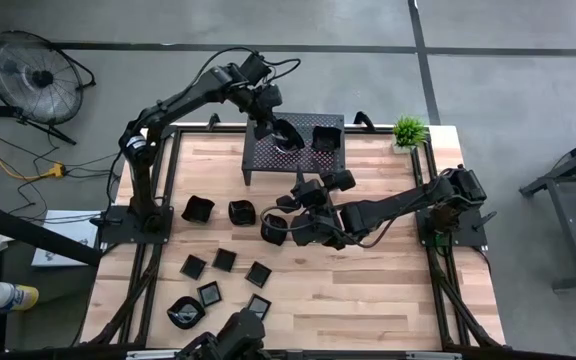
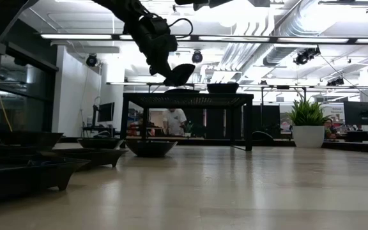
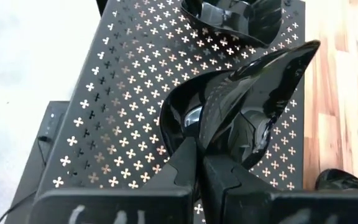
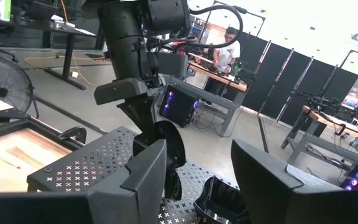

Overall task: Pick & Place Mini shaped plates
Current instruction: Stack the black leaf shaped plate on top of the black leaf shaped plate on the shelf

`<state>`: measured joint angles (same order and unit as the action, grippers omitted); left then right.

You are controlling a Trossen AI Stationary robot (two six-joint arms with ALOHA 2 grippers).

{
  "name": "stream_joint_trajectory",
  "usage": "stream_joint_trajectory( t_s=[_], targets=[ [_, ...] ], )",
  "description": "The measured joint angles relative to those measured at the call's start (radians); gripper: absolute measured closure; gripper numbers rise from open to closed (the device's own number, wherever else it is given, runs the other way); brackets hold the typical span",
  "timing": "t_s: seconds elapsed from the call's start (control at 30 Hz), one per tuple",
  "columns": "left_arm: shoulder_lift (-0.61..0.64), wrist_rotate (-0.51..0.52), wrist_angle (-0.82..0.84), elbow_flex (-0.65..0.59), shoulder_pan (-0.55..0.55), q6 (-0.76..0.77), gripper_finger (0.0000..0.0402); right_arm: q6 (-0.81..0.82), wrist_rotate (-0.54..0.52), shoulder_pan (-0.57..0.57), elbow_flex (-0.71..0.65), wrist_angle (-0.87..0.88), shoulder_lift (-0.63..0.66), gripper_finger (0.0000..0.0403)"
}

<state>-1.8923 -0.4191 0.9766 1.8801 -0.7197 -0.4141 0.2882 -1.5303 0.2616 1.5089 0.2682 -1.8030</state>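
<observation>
The left gripper [image 3: 201, 163] is clamped narrowly on the rim of a leaf-shaped mini plate [image 3: 241, 106], holding it tilted just above the perforated rack [image 3: 123, 118], beside a dish [image 1: 325, 137] already resting there. The right gripper [image 1: 303, 215] hangs partly open in front of the rack, over the desk [image 1: 388, 290]. The plate looks light, rigid, glossy and probably slippery and chip-prone, so a pinch across its thin rim seems the best hold.

1. The mini shaped plates [image 1: 224, 259] are glossy black.
2. The rack [image 3: 129, 93] is black metal, pierced with a regular pattern of small cross-shaped holes.
3. The table [image 1: 368, 290] is light wood with visible plank grain.
4. The potted plant [image 1: 408, 130] is green, in a white pot.
</observation>
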Motion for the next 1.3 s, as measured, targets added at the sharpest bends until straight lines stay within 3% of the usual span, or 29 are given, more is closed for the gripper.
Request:
stream_joint_trajectory(
  t_s=[1.3],
  targets=[
    [-0.035, 0.036, 0.007, 0.0, 0.013, -0.028, 0.0401, 0.003, 0.03, 0.0, 0.0, 0.021, 0.0, 0.0226]
  ],
)
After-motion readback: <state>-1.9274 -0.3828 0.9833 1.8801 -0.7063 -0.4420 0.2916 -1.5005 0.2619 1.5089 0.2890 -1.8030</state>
